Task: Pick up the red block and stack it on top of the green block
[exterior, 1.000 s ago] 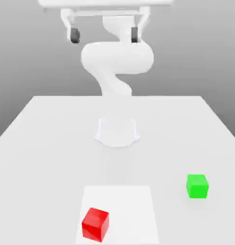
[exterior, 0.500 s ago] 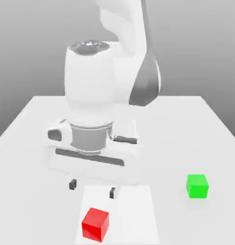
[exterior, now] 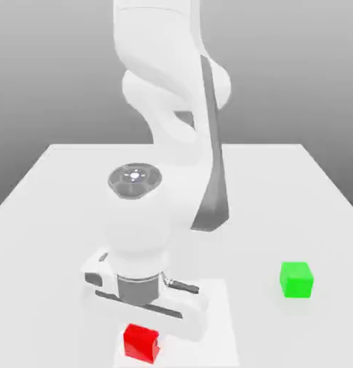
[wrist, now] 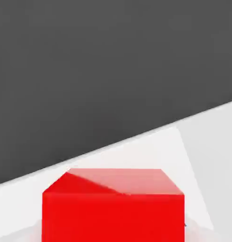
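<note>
Red block (exterior: pixel 141 342) sits on the table (exterior: pixel 57 208) under the lowered hand, well to the exterior view's left of the green block (exterior: pixel 296 279); finger state cannot be told; risk: off-centre closing would nudge the block aside.

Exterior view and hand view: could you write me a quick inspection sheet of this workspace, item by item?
Surface: white table with a paler square patch near the front.
Job's things: red block on the patch, under the arm's hand, large in the hand view; green block apart on the exterior view's right, nothing on it.
Clutter: nothing seen.
Grippers: gripper lowered at the red block.
Cables: nothing seen.
Surroundings: plain grey backdrop.
</note>
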`<action>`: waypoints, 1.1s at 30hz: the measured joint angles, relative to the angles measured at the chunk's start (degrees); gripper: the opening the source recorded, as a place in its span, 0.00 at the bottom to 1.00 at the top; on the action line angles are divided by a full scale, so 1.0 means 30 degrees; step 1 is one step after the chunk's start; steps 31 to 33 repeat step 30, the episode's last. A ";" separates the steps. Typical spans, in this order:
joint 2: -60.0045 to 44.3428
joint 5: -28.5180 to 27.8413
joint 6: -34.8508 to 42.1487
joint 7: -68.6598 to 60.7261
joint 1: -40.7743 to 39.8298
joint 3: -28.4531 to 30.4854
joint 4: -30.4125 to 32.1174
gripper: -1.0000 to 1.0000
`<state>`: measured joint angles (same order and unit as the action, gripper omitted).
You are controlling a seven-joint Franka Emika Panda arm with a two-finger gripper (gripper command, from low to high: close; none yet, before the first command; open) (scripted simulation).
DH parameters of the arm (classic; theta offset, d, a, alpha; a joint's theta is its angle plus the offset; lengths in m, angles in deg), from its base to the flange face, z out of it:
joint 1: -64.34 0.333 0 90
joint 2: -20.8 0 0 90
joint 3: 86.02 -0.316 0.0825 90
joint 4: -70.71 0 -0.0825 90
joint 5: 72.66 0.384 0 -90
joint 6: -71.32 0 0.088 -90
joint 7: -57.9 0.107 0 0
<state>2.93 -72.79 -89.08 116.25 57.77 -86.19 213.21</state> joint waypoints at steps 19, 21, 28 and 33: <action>0.7059 0.1367 0.2695 -1.2192 0.7507 -0.6001 0.4267 0.00; 0.7314 0.1183 0.2572 -1.3268 0.8281 -0.6340 0.4678 0.00; 0.3502 -0.2526 -0.0996 -1.1094 0.8586 -0.5461 0.4657 1.00; 0.3502 -0.2527 -0.0995 -1.1094 0.8586 -0.5462 0.4657 1.00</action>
